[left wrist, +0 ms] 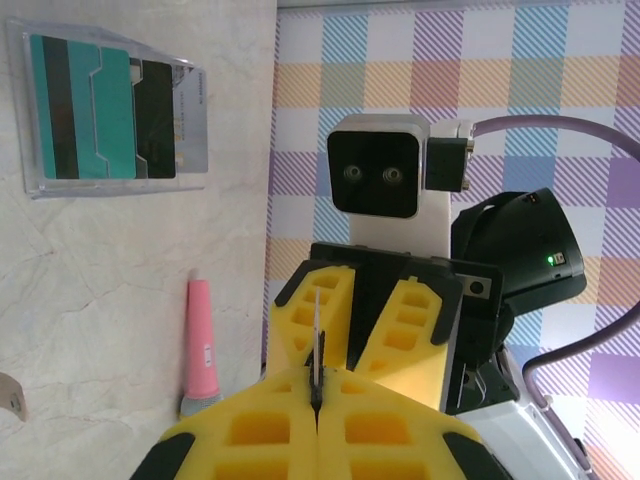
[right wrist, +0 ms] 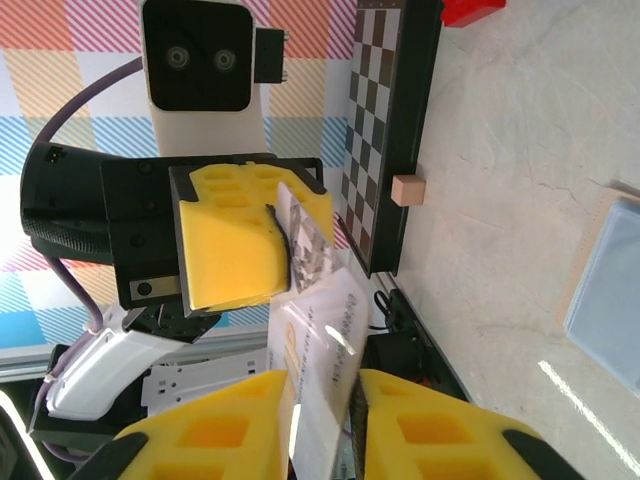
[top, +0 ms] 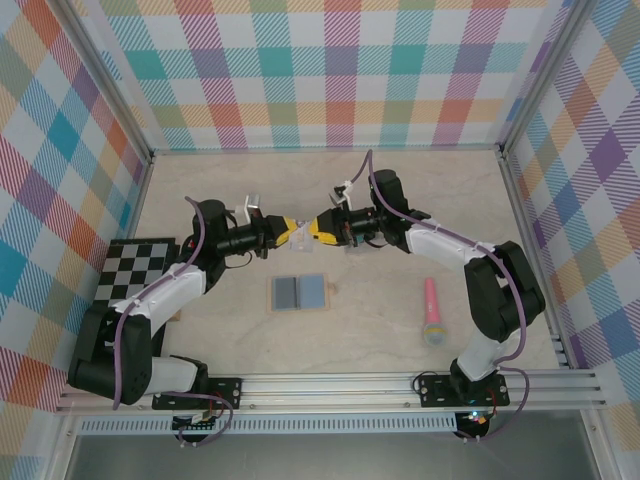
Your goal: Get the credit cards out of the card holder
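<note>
Yellow, honeycomb-moulded fingers [left wrist: 260, 430] of the left gripper [left wrist: 318, 385] are pressed together on one end of a thin glossy plastic card [right wrist: 322, 330], pale, partly see-through and marked with orange print. It is held in the air between the two arms. From the left wrist the card is a hard dark sliver seen edge-on. The right gripper [right wrist: 322, 378] faces it, its fingers either side of the card's other end. A gap shows between them, so I cannot tell whether they bear on the card or merely bracket it. The small flat folding card holder [top: 300, 292] lies open on the marbled beige table [top: 230, 330], just in front of the meeting grippers. Its smooth blue-grey lining faces up, and no card can be made out in its pockets from above. The step in hand looks like a hand-over of a withdrawn card. If so, one gripper must have a sure pinch before the other lets go, since the slick, stiff plastic could slip or twist, and the card can then be laid on bare table. Nearby are a matte black-and-white checkered board [top: 135, 270], a slim pink microphone-shaped object with a grey head [top: 432, 312], a small wooden cube [right wrist: 410, 190], and a clear plastic box with teal and black contents [left wrist: 110, 105].
</note>
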